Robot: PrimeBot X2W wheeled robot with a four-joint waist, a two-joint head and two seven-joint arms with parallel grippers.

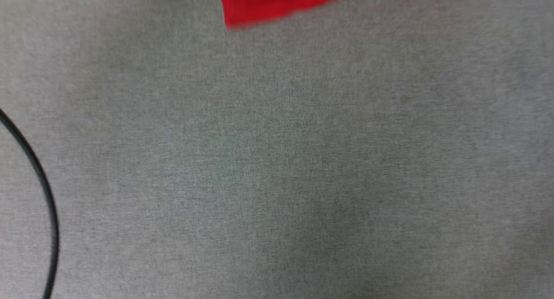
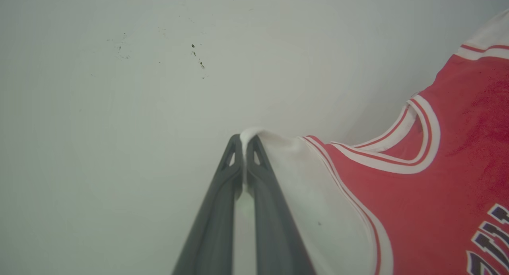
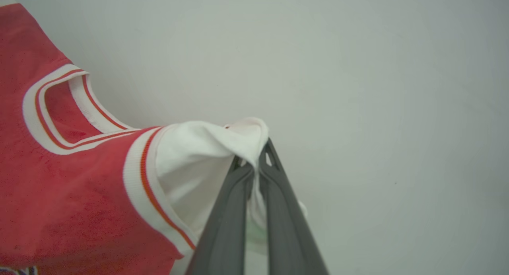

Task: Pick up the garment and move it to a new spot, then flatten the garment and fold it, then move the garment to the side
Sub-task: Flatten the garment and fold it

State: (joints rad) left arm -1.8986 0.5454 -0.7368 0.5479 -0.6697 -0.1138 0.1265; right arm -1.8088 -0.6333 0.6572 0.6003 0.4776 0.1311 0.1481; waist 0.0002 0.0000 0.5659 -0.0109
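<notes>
The left fingers (image 2: 216,211) are pressed together, with a small fold of white cloth pinched between their tips. The fold belongs to a white sleeve of the jersey (image 2: 417,195). From the pinch the cloth runs off to the right of the left wrist view: first white, then a band of white-and-red striped trim, then red. The neck trim (image 2: 393,165) curves past the red shoulder. Dark, white-edged letters (image 2: 489,239) sit at the jersey's far lower side, cut off by the picture's edge. Behind the jersey is a pale plain surface (image 2: 119,127) marked with a few dark specks (image 2: 197,56).

The right fingers (image 3: 226,227) are likewise closed on a bunched fold of white cloth of the other sleeve. Here the jersey (image 3: 59,195) spreads to the left of the right wrist view, white by the pinch, then striped trim, then red. The neck trim (image 3: 91,108) loops beyond the red shoulder.

In the head view a blurred red corner of the jersey (image 1: 277,2) shows at the top edge, over a grey woven surface (image 1: 277,160). Whether it touches that surface cannot be told. A thin black cable (image 1: 45,191) curves well apart from the jersey, down by the left edge.
</notes>
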